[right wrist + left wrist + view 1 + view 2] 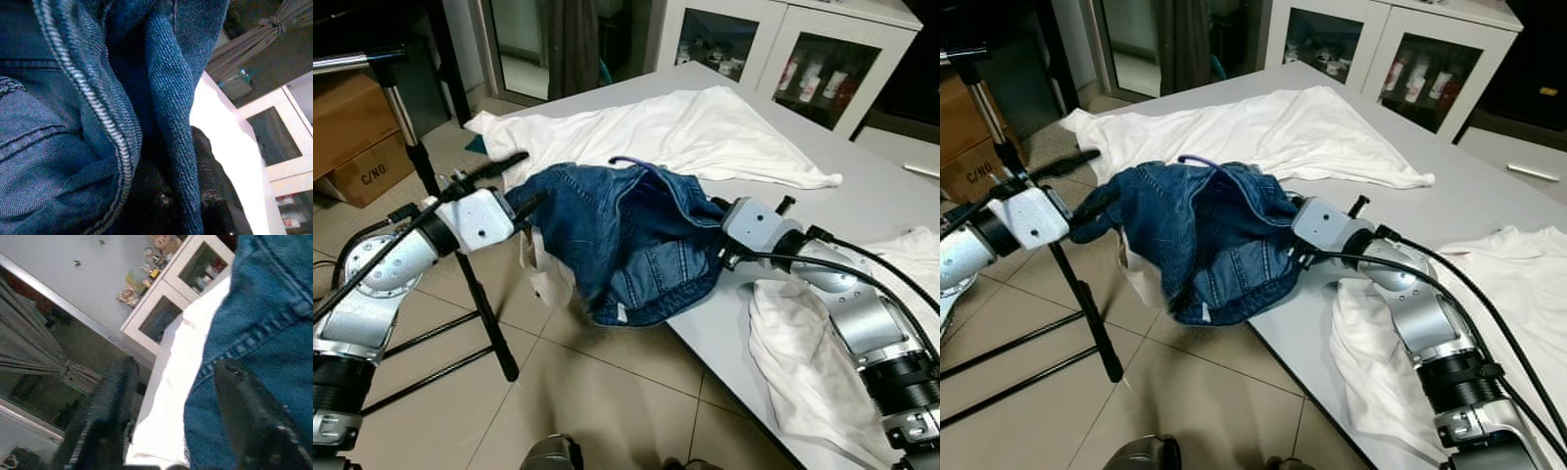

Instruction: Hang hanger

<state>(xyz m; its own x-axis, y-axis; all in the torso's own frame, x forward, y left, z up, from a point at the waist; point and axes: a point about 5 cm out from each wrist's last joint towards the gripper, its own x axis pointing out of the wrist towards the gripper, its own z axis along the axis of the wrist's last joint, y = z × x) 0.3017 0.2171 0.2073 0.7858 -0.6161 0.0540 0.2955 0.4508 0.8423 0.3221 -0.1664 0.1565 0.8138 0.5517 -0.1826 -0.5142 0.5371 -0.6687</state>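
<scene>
A blue denim garment hangs bunched over the near-left corner of the grey desk, part of it sagging past the edge above the tiled floor. A thin purple hanger hook pokes up from the top of the denim — the rest of the hanger is hidden inside the cloth. The left claw reaches in from the left with its fingers spread wide: one long black finger points free above the denim, the other lies against the cloth's left edge, as the left wrist view shows, with denim beside one finger and open air by the other. The right claw is buried in the garment from the right side; in the right wrist view a fold of denim runs between its two black fingers, which sit close on either side of it — pinched on the cloth. A white shirt lies spread on the desk behind the denim, and another white cloth drapes over the near edge under the right arm. A black tripod stand rises from the floor behind the left arm, with cardboard boxes further left.
</scene>
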